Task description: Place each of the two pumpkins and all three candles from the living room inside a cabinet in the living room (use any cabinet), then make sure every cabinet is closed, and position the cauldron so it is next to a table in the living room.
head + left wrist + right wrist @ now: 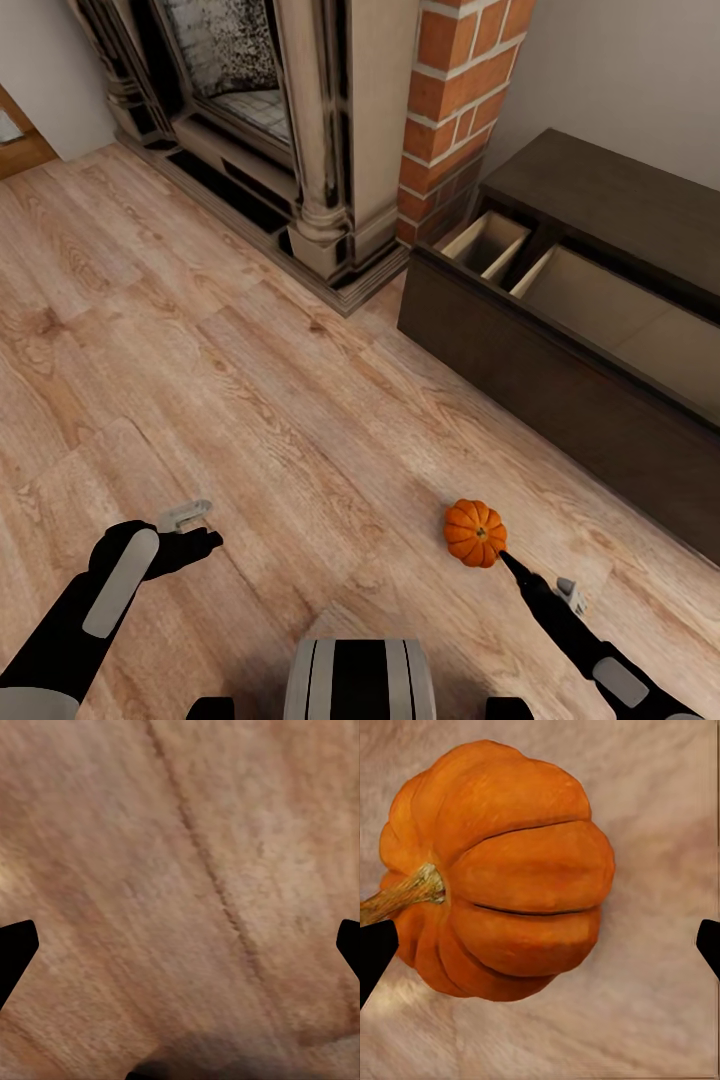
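Low in the head view, right of centre, a single orange pumpkin [475, 533] sits on the plank floor [250, 400], and the right gripper [503, 556] is right there at its lower right edge, the dark arm running off to the bottom right corner. Up close in the right wrist view, the pumpkin [499, 870] lies between two black fingertips [375, 952] set wide apart at the frame's edges, its pale stem pointing to the left edge. The fingers stand wide and neither is seen touching it; nothing is gripped.

Over at lower left of the head view, the left gripper [195, 540] hangs above bare floor. Its wrist view shows wood grain [180, 885] between two spread black fingertips [15, 952], holding nothing.

At right of the head view stands the dark-brown cabinet [600, 190], its drawer [560, 300] pulled out with pale beige compartments showing. A brick column [450, 110] and a stone fireplace [270, 120] stand in the upper centre.
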`<state>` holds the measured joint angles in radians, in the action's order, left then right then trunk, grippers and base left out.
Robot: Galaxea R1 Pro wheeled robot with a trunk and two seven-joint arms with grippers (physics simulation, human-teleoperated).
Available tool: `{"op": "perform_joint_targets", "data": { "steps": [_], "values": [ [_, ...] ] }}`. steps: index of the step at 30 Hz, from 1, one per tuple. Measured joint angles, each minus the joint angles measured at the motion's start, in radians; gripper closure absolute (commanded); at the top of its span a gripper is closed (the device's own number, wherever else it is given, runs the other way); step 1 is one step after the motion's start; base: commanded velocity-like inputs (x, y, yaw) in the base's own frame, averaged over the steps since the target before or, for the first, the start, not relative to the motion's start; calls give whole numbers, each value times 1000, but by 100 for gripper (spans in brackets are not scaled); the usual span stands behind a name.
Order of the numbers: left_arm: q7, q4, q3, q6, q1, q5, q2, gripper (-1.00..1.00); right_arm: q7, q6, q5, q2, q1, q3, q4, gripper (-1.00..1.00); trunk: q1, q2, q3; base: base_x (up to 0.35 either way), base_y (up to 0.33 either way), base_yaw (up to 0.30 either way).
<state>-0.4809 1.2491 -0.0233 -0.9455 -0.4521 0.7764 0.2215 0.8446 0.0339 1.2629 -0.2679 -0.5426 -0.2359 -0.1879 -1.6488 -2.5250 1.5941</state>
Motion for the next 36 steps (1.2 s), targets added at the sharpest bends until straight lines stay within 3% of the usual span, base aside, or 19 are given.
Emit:
{"op": "perform_joint_targets", "data": {
  "steps": [7, 36],
  "values": [
    [0, -1, -1, 0, 0, 0, 0, -100, 16, -2, 0, 2, 0, 3, 37, -100, -3, -1, 23, 0, 0, 0],
    [0, 6, -5, 0, 0, -1, -2, -100, 17, -3, 0, 3, 0, 4, 42, -100, -3, -1, 23, 66, 0, 0]
  ]
}}
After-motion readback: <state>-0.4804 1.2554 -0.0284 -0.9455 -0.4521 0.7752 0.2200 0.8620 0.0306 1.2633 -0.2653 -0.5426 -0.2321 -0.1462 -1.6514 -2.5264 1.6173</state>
